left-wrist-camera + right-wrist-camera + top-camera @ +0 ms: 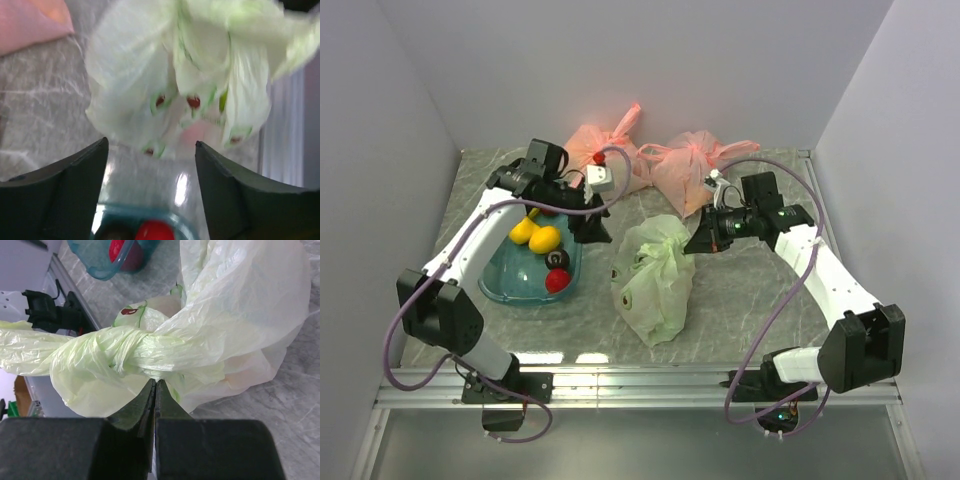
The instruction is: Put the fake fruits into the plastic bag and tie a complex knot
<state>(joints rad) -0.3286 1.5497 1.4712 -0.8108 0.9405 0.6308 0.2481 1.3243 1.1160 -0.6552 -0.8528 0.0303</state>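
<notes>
Left fingers (151,146): apart, empty.
Right fingers (155,383): clamped on plastic bag (250,305).
Knot (125,347): tied, just beyond them.
Unbagged: fake fruits (545,240), bowl (503,287).

- Spread across the middle: grey-green marbled tabletop (750,300), veined in white.
- Closed off at 12 o'clock by a plain white back wall (650,60).
- Flanked at 9 o'clock by a smooth white side panel (370,200), at 3 o'clock by a matching pale grey-white panel (910,150).
- Edged at 6 o'clock by a silver metal rail (640,385).
- Lit softly and evenly; two bright glare patches (565,357) on the tabletop near 6 o'clock, just beside the rail.
</notes>
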